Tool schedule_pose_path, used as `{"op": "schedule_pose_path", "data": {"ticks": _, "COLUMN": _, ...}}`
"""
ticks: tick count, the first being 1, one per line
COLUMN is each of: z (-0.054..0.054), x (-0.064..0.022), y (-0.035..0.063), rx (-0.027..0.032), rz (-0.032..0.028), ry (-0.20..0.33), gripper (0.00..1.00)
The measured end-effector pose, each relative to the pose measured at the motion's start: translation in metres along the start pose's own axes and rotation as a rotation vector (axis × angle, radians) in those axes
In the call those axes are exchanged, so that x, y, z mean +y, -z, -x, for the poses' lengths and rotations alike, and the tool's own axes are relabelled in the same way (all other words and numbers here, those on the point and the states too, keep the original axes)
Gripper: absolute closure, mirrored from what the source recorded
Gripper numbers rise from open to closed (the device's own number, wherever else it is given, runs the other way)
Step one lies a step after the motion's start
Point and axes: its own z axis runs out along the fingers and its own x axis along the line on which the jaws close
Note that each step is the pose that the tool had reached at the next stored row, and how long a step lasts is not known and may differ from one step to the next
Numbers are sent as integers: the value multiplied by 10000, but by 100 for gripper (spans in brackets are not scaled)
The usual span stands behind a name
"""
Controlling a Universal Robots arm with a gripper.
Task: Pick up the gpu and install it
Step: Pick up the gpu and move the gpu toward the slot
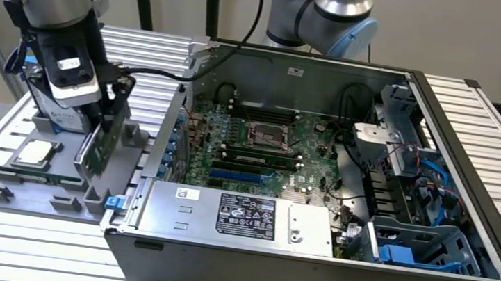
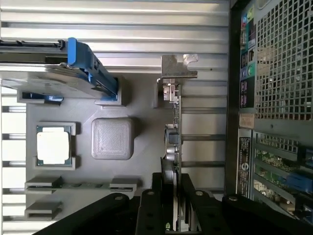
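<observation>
The gpu [image 1: 99, 144] stands on edge, its green board facing the exterior view's right, over the grey parts holder [image 1: 35, 191] beside the open computer case [image 1: 313, 259]. My gripper [image 1: 113, 101] comes down on its upper edge and is shut on it. In the wrist view the gpu [image 2: 174, 127] shows edge-on, with its silver end bracket [image 2: 177, 67] at the far end. The black fingers [image 2: 150, 208] clamp both faces of the card, with the gripper [image 2: 172, 188] centred on it. Whether the card's lower edge still rests in the holder [image 2: 144, 161] I cannot tell.
On the holder lie a processor chip [image 2: 53, 146], a narrow memory stick [image 2: 80, 185] and a silver hard drive with blue rails [image 2: 58, 73]. Inside the case are the motherboard [image 1: 260, 141] and the power supply [image 1: 233, 216]. A second arm [image 1: 333, 16] stands behind the case.
</observation>
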Motion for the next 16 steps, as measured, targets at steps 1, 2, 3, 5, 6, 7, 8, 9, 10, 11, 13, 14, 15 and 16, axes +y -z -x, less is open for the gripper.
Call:
{"op": "schedule_pose_path", "data": {"ticks": 1, "z": 2, "x": 2, "y": 47, "rx": 1, "rz": -1, "ry": 0, "gripper": 100}}
{"op": "schedule_pose_path", "data": {"ticks": 2, "z": 4, "x": 3, "y": 92, "rx": 1, "rz": -1, "ry": 0, "gripper": 100}}
{"op": "schedule_pose_path", "data": {"ticks": 3, "z": 5, "x": 4, "y": 137, "rx": 1, "rz": 0, "ry": 1, "gripper": 100}}
{"op": "schedule_pose_path", "data": {"ticks": 5, "z": 9, "x": 4, "y": 226, "rx": 0, "rz": 0, "ry": 1, "gripper": 100}}
{"op": "schedule_pose_path", "data": {"ticks": 6, "z": 11, "x": 4, "y": 271, "rx": 0, "rz": 0, "ry": 1, "gripper": 100}}
{"op": "schedule_pose_path", "data": {"ticks": 7, "z": 15, "x": 3, "y": 316, "rx": 2, "rz": -1, "ry": 1, "gripper": 100}}
{"op": "schedule_pose_path", "data": {"ticks": 8, "z": 19, "x": 2, "y": 362, "rx": 1, "rz": 0, "ry": 1, "gripper": 100}}
{"op": "schedule_pose_path", "data": {"ticks": 9, "z": 23, "x": 1, "y": 407, "rx": 1, "rz": -1, "ry": 0, "gripper": 100}}
{"op": "schedule_pose_path", "data": {"ticks": 10, "z": 30, "x": -1, "y": 453, "rx": 3, "rz": -1, "ry": 1, "gripper": 100}}
{"op": "schedule_pose_path", "data": {"ticks": 11, "z": 40, "x": -5, "y": 500, "rx": 3, "rz": 0, "ry": 1, "gripper": 100}}
{"op": "schedule_pose_path", "data": {"ticks": 13, "z": 69, "x": -16, "y": 592, "rx": 9, "rz": -1, "ry": 0, "gripper": 100}}
{"op": "schedule_pose_path", "data": {"ticks": 14, "z": 88, "x": -23, "y": 637, "rx": 14, "rz": -1, "ry": 0, "gripper": 100}}
{"op": "schedule_pose_path", "data": {"ticks": 15, "z": 110, "x": -31, "y": 679, "rx": 21, "rz": -1, "ry": -1, "gripper": 100}}
{"op": "schedule_pose_path", "data": {"ticks": 16, "z": 137, "x": -39, "y": 724, "rx": 28, "rz": 0, "ry": -1, "gripper": 100}}
